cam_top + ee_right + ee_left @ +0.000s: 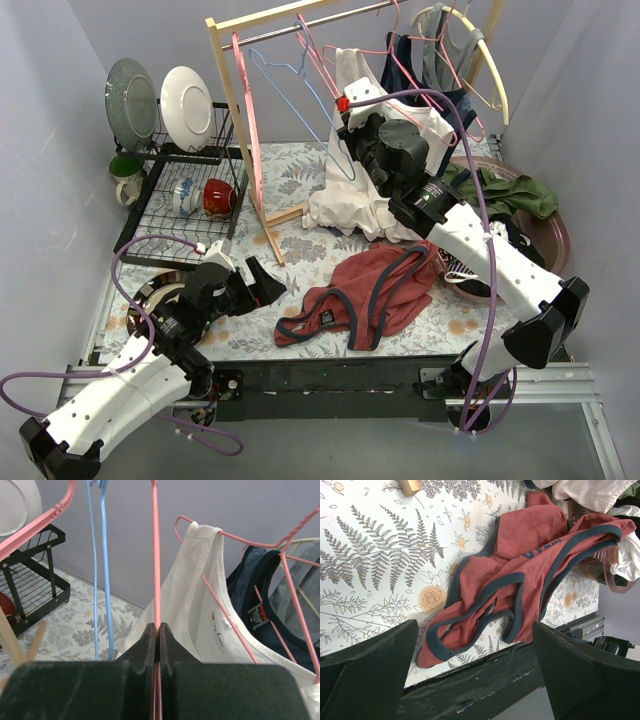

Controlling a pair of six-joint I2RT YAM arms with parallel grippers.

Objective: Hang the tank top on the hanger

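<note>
1. Two arms are in view. Our right gripper (157, 627) is up by the clothes rail (275, 34), its jaws pinched tight on the thin wire of the pink hanger (155, 555).
2. We see that wire between a blue wire hanger (102, 555) and a white tank top (200, 595).
3. The rust-red tank top (370, 295) lies crumpled on the floral table cover (290, 165), near the front edge, between our arms.
4. Our left gripper (475, 626) is low beside it, jaws spread wide, holding nothing.
</note>
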